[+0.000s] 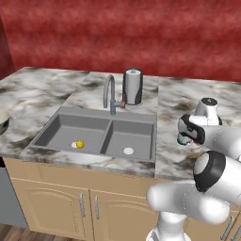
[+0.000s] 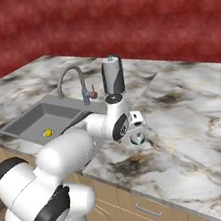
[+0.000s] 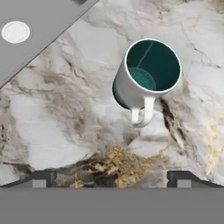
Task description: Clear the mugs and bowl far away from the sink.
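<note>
Marble desk (image 1: 42, 89) with the sink (image 1: 96, 134) set into it. The faucet (image 1: 109, 94) stands at the sink's back rim, with a dark and white cylindrical canister (image 1: 132, 86) just beside it. A small yellow object (image 1: 80, 144) lies in the left basin, next to the drain. The bowl (image 1: 2, 121) sits at the far left edge of the desk, well apart from the sink, partly cut off by the frame.

One mug (image 3: 146, 78) stands upright on the desk to the right of the sink, near its rim; in the hand view its handle points toward the bottom of the frame. Nothing lies between the mug and the fingers.

End effector (image 3: 111, 179) hangs above the mug, jaws spread fully wide, holding nothing and touching nothing.
</note>
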